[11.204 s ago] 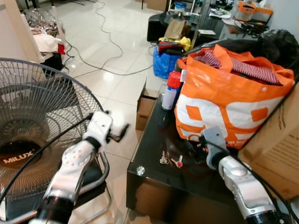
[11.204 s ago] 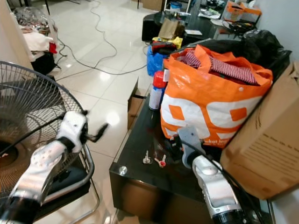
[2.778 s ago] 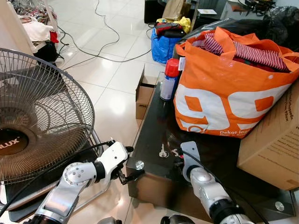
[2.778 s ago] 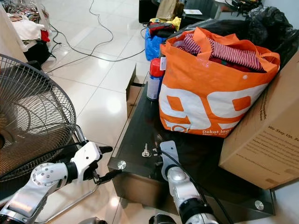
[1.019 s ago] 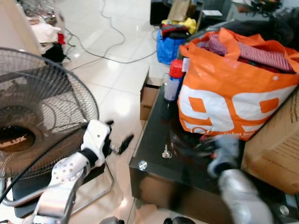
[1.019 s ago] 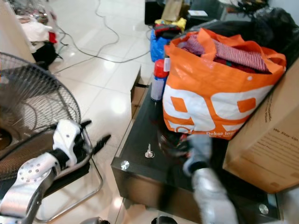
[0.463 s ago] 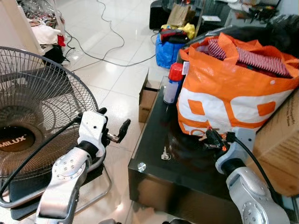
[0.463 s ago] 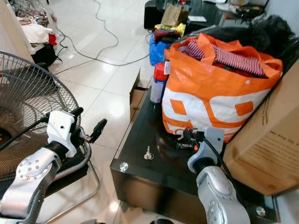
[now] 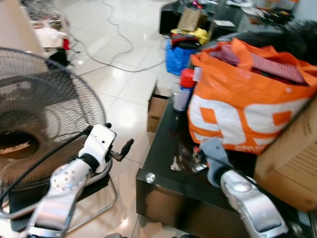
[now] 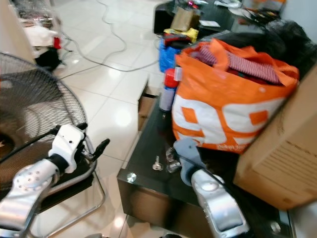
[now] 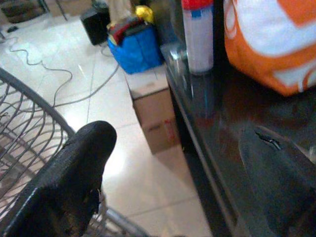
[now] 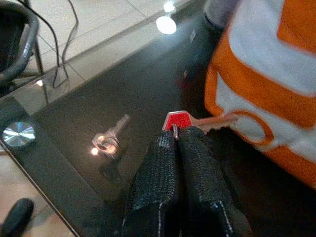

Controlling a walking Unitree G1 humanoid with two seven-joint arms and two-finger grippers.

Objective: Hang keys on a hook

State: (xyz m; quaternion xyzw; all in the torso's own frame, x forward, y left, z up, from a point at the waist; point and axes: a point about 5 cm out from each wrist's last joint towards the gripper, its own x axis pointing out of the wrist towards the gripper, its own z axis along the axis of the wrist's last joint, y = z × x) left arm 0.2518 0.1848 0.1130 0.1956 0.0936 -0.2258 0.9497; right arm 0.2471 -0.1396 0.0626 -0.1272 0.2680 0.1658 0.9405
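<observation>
An orange bag [image 9: 242,111] (stuffed with striped cloth) stands on the dark glass counter [image 9: 163,148] just beyond the right tool. A spray can [image 9: 182,90] stands beside it. A fan [image 9: 34,124] sits left of the left tool.

Key ring [image 12: 174,132] between fingers [image 12: 157,168], hidden.

Two keys are in sight: one red-headed key [image 12: 180,120] pinched at the tip of the right tool [image 12: 177,140], and one silver key [image 12: 109,139] lying flat on the black glass bench [image 9: 163,148], just beside the red-headed key. Two tools show, the right one over the bench and the left tool [image 9: 120,150] off the bench's edge, above the floor. One orange bag [image 9: 242,106] stands on the bench, with one red-capped spray can [image 9: 182,89] beside the bag. One fan [image 9: 34,124] and one cardboard box [image 9: 292,163] flank the bench.
</observation>
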